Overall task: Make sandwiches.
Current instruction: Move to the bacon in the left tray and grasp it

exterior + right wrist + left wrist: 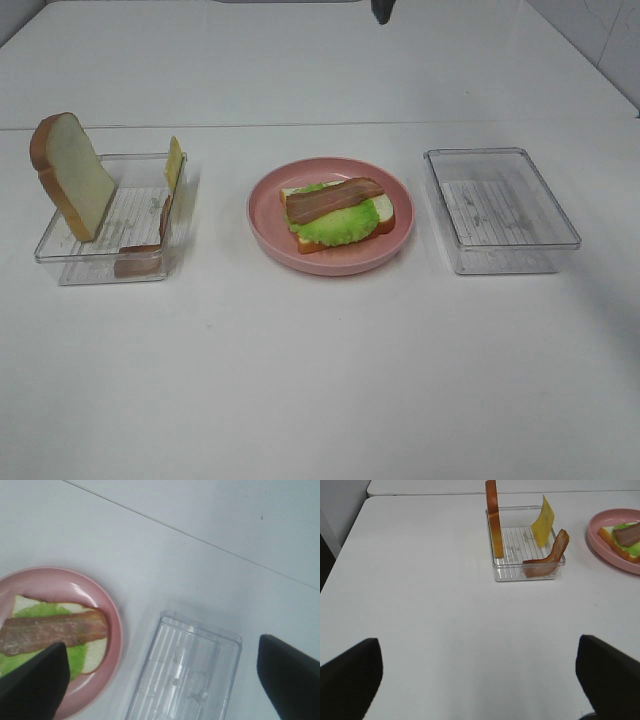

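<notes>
Bare table (pixel 320 390) runs wide along the near side, and strips of it separate the pink plate (pixel 262 225) from the left box (pixel 58 262) and the right box (pixel 505 262). In the left box an upright bread slice (pixel 75 175) and a leaning cheese slice (pixel 174 162) rise above the rim, narrowing entry from above

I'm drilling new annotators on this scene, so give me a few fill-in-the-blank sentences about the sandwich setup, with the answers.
The unfinished sandwich sits on a ___ plate. Its topmost layer is a strip of ___. The cheese stands in the clear container on the ___ arm's side.
Missing words: pink; bacon; left.
</notes>
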Robot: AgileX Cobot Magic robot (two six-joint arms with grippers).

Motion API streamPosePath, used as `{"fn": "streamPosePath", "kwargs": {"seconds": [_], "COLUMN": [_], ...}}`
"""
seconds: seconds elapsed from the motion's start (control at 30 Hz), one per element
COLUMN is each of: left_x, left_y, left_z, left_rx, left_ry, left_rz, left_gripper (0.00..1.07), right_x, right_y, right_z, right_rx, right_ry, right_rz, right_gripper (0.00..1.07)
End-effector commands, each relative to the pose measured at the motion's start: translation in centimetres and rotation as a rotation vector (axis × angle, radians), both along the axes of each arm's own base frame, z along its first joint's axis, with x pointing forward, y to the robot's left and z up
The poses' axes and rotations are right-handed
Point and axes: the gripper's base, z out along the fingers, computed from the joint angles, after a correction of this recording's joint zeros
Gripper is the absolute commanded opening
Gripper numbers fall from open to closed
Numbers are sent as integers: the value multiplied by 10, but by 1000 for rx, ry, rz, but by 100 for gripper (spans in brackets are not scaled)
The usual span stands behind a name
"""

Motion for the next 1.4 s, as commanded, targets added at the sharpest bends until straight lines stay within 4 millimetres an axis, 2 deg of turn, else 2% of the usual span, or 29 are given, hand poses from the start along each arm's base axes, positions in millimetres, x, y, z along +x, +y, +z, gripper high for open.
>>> {"fn": "streamPosePath", "kwargs": {"seconds": [0.03, 0.07, 0.1, 0.13, 0.17, 0.2, 0.27, 0.3, 0.37, 0.5, 0.63, 0.67, 0.73, 0.77, 0.83, 0.87, 0.93, 0.97, 1.0, 1.03, 1.1, 1.13, 1.17, 1.2, 1.23, 1.27, 1.33, 1.37, 1.4], "left_x": [-1, -1, -1, -1, -1, -1, -1, -1, -1, -1, -1, -1, -1, -1, -1, -1, -1, -1, -1, -1, -1, -1, -1, -1, -1, -1, -1, -1, -1], "left_y": [0, 0, 0, 0, 0, 0, 0, 0, 0, 0, 0, 0, 0, 0, 0, 0, 0, 0, 0, 0, 0, 0, 0, 0, 0, 0, 0, 0, 0], "left_z": [0, 0, 0, 0, 0, 0, 0, 0, 0, 0, 0, 0, 0, 0, 0, 0, 0, 0, 0, 0, 0, 0, 0, 0, 0, 0, 0, 0, 0], "left_rx": [-2, -2, -2, -2, -2, -2, -2, -2, -2, -2, -2, -2, -2, -2, -2, -2, -2, -2, -2, -2, -2, -2, -2, -2, -2, -2, -2, -2, -2], "left_ry": [-8, -8, -8, -8, -8, -8, -8, -8, -8, -8, -8, -8, -8, -8, -8, -8, -8, -8, -8, -8, -8, -8, -8, -8, -8, -8, -8, -8, -8], "left_rz": [3, 3, 3, 3, 3, 3, 3, 3, 3, 3, 3, 3, 3, 3, 3, 3, 3, 3, 3, 3, 3, 3, 3, 3, 3, 3, 3, 3, 3], "left_gripper": [98, 98, 98, 98, 98, 98, 98, 98, 98, 98, 98, 98, 98, 98, 98, 98, 98, 98, 98, 98, 98, 98, 98, 98, 98, 98, 98, 98, 98], "right_x": [-10, -11, -14, -14, -18, -18, -25, -25, -34, -46, -74, -74, -94, -94, -118, -118, -141, -141, -158, -158, -184, -184, -203, -213, -213, -231, -238, -256, -265], "right_y": [-27, -35, -54, -54, -69, -69, -88, -88, -102, -112, -115, -115, -118, -118, -123, -123, -128, -128, -131, -131, -136, -136, -140, -142, -142, -146, -147, -152, -154], "right_z": [-1, -3, -8, -8, -12, -12, -19, -19, -23, -28, -30, -30, -30, -30, -28, -28, -24, -24, -21, -21, -16, -16, -10, -8, -8, -5, -3, -2, -3], "right_rx": [-30, -33, -42, -42, -47, -47, -37, -37, -5, 8, 9, 9, 17, 17, 13, 13, 16, 16, 23, 23, 35, 35, 48, 53, 53, 64, 71, 79, 81], "right_ry": [122, 135, 171, 171, 203, 203, 250, 250, 297, 341, 383, 383, 407, 407, 418, 418, 412, 412, 397, 397, 363, 363, 324, 309, 309, 274, 254, 221, 207], "right_rz": [-71, -90, -137, -137, -170, -170, -210, -210, -242, -260, -257, -257, -255, -255, -255, -255, -254, -254, -253, -253, -251, -251, -247, -246, -246, -243, -241, -239, -239], "right_gripper": [99, 99, 99, 99, 99, 99, 99, 99, 99, 99, 99, 99, 99, 99, 99, 99, 99, 99, 99, 99, 99, 99, 99, 99, 99, 99, 99, 99, 99]}}
